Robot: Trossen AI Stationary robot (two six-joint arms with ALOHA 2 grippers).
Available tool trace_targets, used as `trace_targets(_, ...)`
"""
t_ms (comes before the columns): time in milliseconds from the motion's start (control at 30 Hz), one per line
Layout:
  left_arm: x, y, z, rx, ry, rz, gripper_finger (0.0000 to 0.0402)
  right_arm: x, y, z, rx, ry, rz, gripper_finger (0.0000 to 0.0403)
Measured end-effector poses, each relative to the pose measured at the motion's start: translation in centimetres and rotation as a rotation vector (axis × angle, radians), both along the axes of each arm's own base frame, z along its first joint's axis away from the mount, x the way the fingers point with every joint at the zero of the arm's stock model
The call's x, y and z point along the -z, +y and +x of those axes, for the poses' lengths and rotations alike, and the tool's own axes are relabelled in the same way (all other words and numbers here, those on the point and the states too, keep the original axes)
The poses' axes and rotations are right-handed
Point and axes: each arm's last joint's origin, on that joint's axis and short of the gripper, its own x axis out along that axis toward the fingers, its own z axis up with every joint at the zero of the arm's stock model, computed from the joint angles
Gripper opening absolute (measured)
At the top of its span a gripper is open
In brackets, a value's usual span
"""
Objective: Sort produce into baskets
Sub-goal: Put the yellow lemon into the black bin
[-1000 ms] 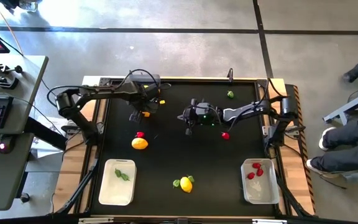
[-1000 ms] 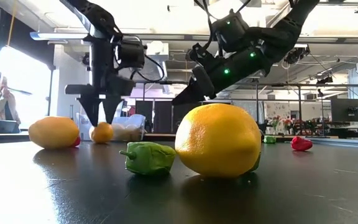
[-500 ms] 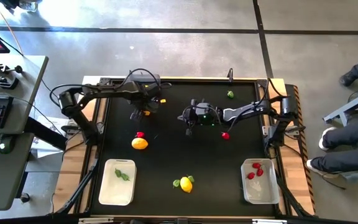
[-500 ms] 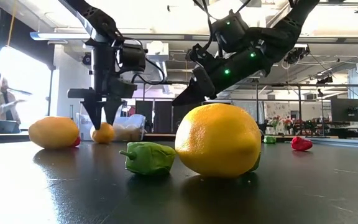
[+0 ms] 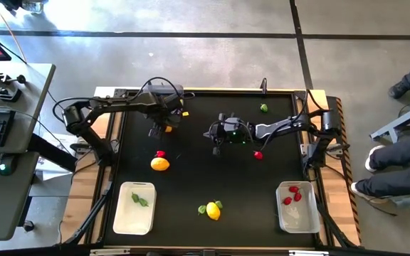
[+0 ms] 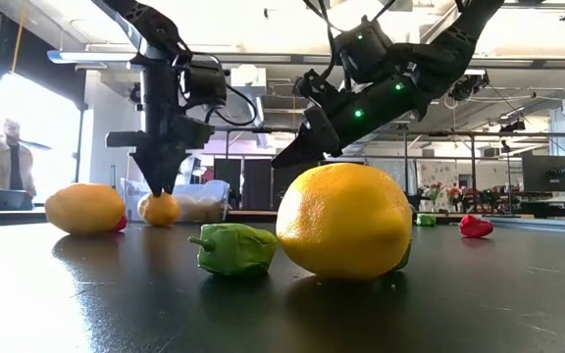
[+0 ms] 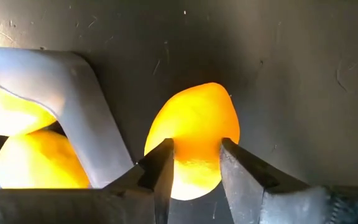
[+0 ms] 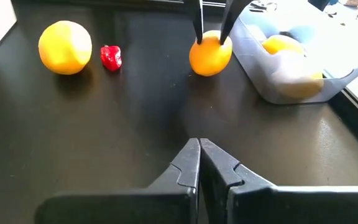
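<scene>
At the near edge of the desk [image 5: 191, 178] stand two pale baskets. The left white basket [image 5: 133, 208] holds two green pieces [image 5: 141, 200]; the right white basket [image 5: 297, 207] holds red pieces [image 5: 292, 195] at its far end. Between them, on open black surface, lies a yellow lemon [image 5: 213, 210] with small green pieces touching it on either side; the low view shows the nearer green piece [image 6: 233, 249] lying just beside it.

Farther in, left of centre, a second lemon [image 5: 160, 164] sits with a red strawberry [image 5: 161, 153] just beyond it. Right of centre another red strawberry [image 5: 258, 154] lies alone, with clear black surface all around it.

Beyond that, the right tool [image 5: 217, 146] hangs above the middle of the desk, its fingers [image 8: 191, 163] pressed together and holding nothing. The left tool [image 5: 164, 129] points straight down with its fingers [image 7: 160, 171] closed on either side of a small orange [image 7: 193, 137], which rests on the desk. Just beside the orange, near the far left edge, stands a translucent basket [image 8: 303, 68] with yellow fruit [image 8: 281, 45] inside.

A lone green piece [image 5: 263, 108] lies near the far edge, right of centre, well apart from everything else.

No readable writing shows on the baskets or the arms.
</scene>
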Motion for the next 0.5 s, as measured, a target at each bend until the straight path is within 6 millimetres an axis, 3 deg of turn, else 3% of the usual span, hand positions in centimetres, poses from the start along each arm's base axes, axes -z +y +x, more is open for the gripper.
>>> trace_targets(333,0.4,0.2,0.0,-0.031,0.000,-0.003,0.0213,0.0,0.0,0.0,0.000,0.000,0.000,0.0000)
trace_targets(500,1.6,0.3,-0.4,-0.014,-0.008,0.021,0.0232,0.0,0.0,0.0,0.001,0.000,0.000,0.0000)
